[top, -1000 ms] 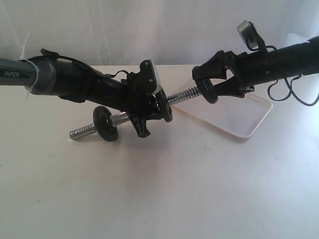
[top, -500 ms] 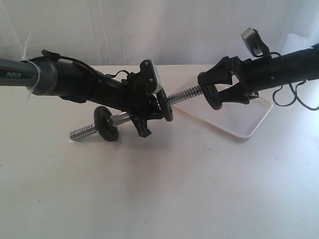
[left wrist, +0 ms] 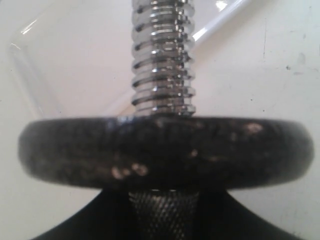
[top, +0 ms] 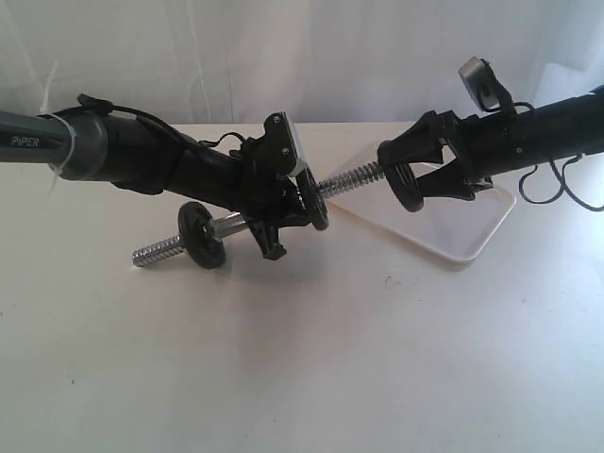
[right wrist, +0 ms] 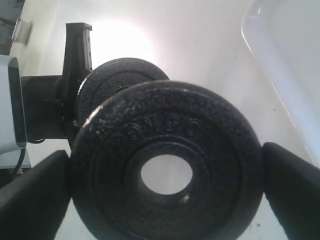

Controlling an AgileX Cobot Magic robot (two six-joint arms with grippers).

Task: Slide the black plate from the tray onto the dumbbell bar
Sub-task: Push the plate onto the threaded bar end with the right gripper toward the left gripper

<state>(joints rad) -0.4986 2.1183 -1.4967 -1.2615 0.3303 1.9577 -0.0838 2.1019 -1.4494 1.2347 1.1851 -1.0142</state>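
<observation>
Your right claw (top: 408, 179) is clamped on the black plate (right wrist: 165, 127), one finger on each side of its rim. It holds the plate in the air above the near end of the tray (top: 462, 231), right at the raised threaded tip of the dumbbell bar (top: 231, 225). Your left claw (top: 288, 212) is closed on the bar's knurled middle, just behind an inner disc (left wrist: 165, 150), with the bar slanting up toward the plate. A second disc (top: 201, 234) sits lower down on the bar's other end.

The step in hand looks like getting the hole onto the thread. In the right wrist view the hole shows only bright background and no metal, so judge it as not yet on. From the exterior view you cannot tell whether the tip touches the plate's face or sits just beside it.

- Centre the hole on the tip first.
- Tilt the plate so its face is square to the slanted bar, not to the surface.
- Push along the bar's own line, because the thread ridges will likely catch the hole's edge if you come in crooked.
- Hold the left claw steady while the right one travels.

The tray looks empty where it shows, though the right claw hides part of it.
</observation>
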